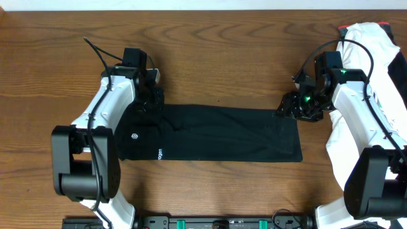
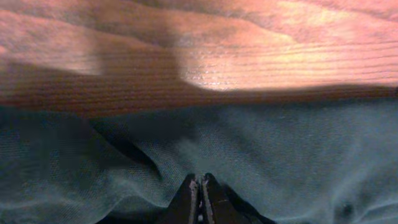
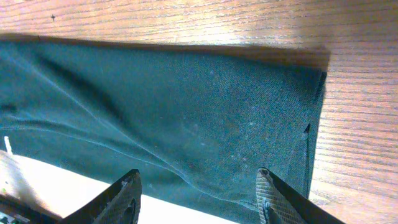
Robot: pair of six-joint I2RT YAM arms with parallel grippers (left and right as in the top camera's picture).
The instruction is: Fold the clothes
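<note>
The clothes (image 1: 216,133), a black T-shirt, lie as a long folded strip across the middle of the table, with small white lettering (image 1: 159,152) near the left end. My left gripper (image 1: 150,100) is at the strip's upper left corner. In the left wrist view its fingers (image 2: 200,186) are shut together, with the cloth (image 2: 280,155) wrinkling in towards the tips. My right gripper (image 1: 289,107) is at the upper right corner. In the right wrist view it (image 3: 199,173) stands open over the cloth's (image 3: 186,99) edge, with nothing pinched between its fingers (image 3: 268,193).
A white garment (image 1: 372,44) lies bunched at the far right edge of the table, partly under the right arm. Bare wooden tabletop (image 1: 216,57) surrounds the shirt on all sides.
</note>
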